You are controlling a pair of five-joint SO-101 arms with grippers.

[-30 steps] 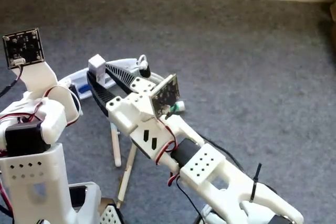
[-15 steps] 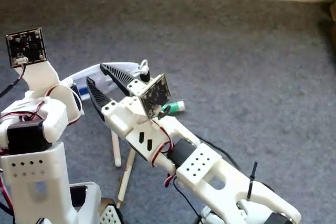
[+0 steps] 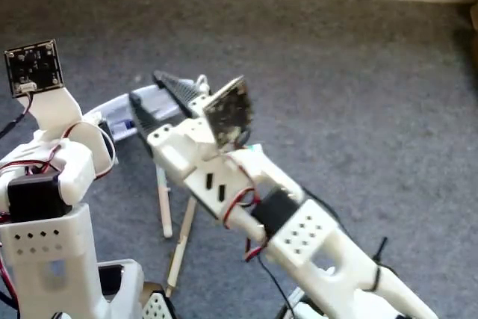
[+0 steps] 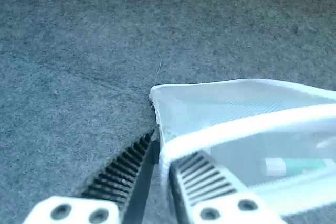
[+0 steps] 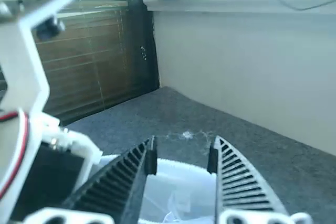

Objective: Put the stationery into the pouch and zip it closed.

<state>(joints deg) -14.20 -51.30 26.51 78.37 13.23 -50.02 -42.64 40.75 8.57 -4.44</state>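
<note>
- The translucent white mesh pouch (image 4: 247, 103) is held above the grey carpet (image 4: 79, 51) — probably soft, light and floppy; best held by its stiffer rim.
- The left gripper (image 4: 160, 148) pinches that rim.
- The right gripper (image 5: 181, 156) hangs parted above.

An ordinary indoor room: grey carpet (image 3: 358, 72), slatted blinds (image 5: 89, 51), white windowsill (image 5: 236, 1)

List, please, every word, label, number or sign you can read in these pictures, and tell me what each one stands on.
No text here can be read.
On the pouch: a blue patch, too blurred to read.
On the green and white item inside the pouch: nothing legible, blurred.
On the camera board: marks too small to read.
</note>
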